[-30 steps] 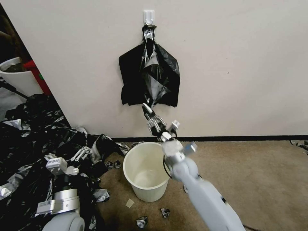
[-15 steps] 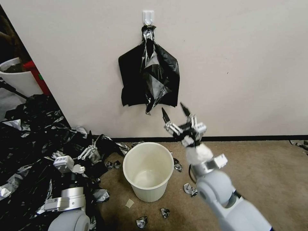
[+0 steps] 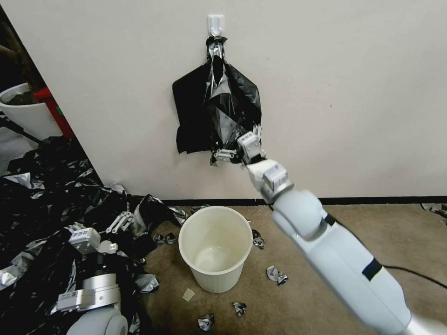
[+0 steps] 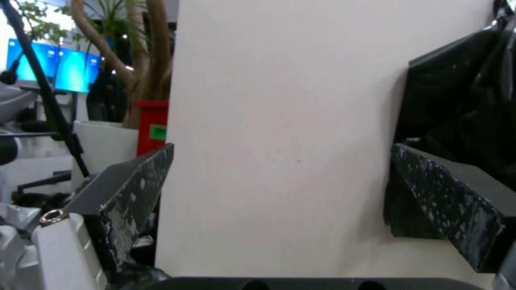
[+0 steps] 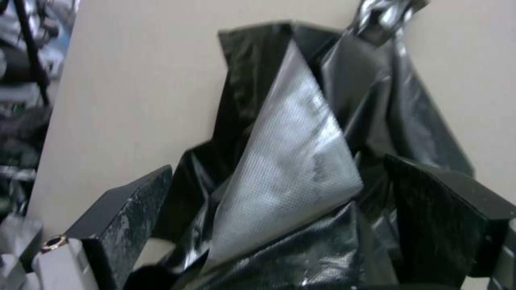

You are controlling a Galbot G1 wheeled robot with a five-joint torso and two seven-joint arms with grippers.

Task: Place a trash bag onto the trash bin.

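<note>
Spread wide, my right claw (image 3: 235,144) brackets the lower folds of the trash bag (image 3: 223,107) hanging on the far wall; the trash bin (image 3: 215,246) stands below, near me. Half a second ago I hovered lower right, off the plastic. Risk: pinching several layers, or tearing at the hook (image 3: 215,23). My left claw (image 3: 122,222) idles open over the heap (image 3: 42,195).

R gripper (image 3: 233,144): fingertips lost against black bags (image 3: 216,109) on wall hook, can't tell contact from head view. R wrist view: bag folds (image 5: 290,177) blurred, lower part cut by frame edge. L wrist view: bags (image 4: 462,100) cut at edge. Bin (image 3: 215,249): whole bin in head view, far rim and open interior visible. L arm base cut by head view's bottom edge.
</note>
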